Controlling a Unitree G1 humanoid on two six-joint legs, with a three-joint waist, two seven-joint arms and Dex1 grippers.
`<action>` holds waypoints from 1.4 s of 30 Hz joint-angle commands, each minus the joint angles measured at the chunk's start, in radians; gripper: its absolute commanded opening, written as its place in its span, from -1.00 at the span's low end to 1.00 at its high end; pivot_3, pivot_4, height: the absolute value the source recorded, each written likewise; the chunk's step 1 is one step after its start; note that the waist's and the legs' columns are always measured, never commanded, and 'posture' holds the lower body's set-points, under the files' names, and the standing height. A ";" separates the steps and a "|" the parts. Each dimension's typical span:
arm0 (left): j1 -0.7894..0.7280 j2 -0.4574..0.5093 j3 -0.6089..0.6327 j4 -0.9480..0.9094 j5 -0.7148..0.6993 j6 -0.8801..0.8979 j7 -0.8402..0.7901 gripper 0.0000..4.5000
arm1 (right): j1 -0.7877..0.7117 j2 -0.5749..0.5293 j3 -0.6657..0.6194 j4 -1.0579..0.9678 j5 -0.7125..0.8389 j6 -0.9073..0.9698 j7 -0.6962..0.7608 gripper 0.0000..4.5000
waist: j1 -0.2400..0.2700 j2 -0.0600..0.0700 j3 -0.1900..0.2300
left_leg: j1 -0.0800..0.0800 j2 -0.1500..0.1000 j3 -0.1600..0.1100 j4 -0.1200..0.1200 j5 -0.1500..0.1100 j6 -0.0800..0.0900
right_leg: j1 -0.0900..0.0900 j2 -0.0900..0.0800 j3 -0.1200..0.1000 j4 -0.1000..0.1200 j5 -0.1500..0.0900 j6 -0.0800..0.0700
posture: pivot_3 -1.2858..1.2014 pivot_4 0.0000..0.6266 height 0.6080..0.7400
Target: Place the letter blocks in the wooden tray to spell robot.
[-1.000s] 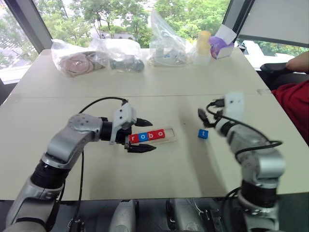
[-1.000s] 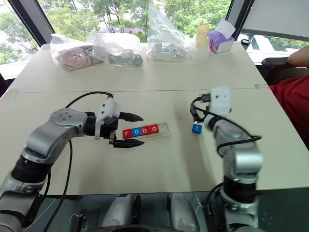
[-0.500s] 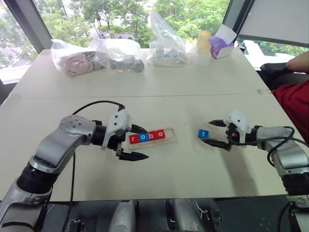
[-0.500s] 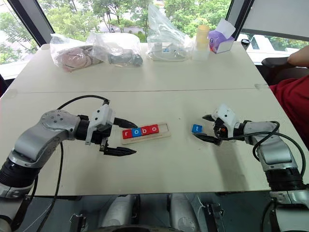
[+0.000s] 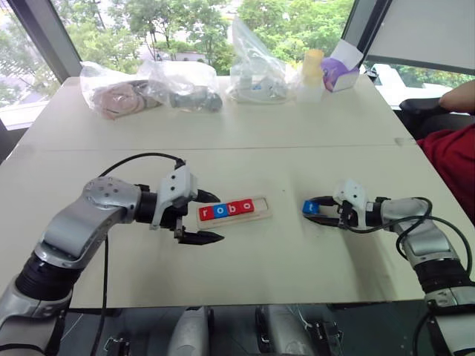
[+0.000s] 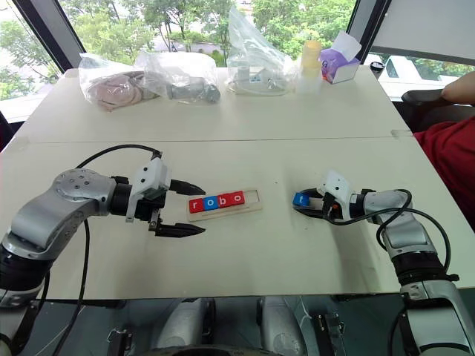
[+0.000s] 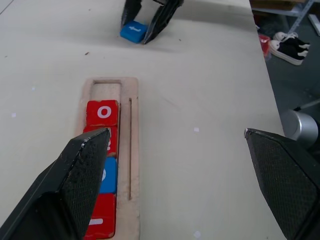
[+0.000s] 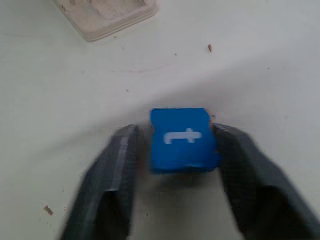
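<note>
Four letter blocks [image 5: 225, 210], reading r, o, b, o, already sat in the wooden tray [image 5: 263, 211] on the desk [image 5: 245, 141], leaving one empty slot at its right end; the blue t block [image 5: 310, 207] lay on the desk well to the tray's right. The right gripper [image 5: 323, 211], reaching low and leftward, was closing its fingers on either side of the t block, not yet lifted. The left gripper [image 5: 202, 217] hovered wide open beside the tray's left end, holding nothing.
</note>
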 commanded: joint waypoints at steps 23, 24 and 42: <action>0.180 0.112 0.194 0.017 0.008 -0.014 0.061 1.00 | -0.352 0.194 0.217 0.093 -0.070 0.025 0.161 -0.47 | -0.015 0.000 0.001 | 0.003 0.001 -0.001 -0.002 0.000 0.000 | 0.000 -0.003 0.003 0.002 -0.001 -0.001 | 0.03 -0.52 1.00; 0.189 0.107 0.196 0.012 0.007 -0.010 0.072 1.00 | -0.368 0.202 0.219 0.130 -0.078 0.006 0.164 -0.47 | -0.016 0.000 0.001 | 0.003 0.001 -0.001 -0.002 0.000 0.000 | 0.000 -0.003 0.003 0.002 -0.001 -0.001 | 0.03 -0.52 1.00; 0.232 0.085 0.203 -0.027 -0.012 0.005 0.137 1.00 | -0.511 0.293 0.233 0.448 -0.167 -0.194 0.247 -0.47 | -0.024 0.000 0.001 | 0.004 0.001 -0.001 -0.003 0.000 0.000 | 0.000 -0.003 0.003 0.002 0.000 0.000 | 0.03 -0.52 1.00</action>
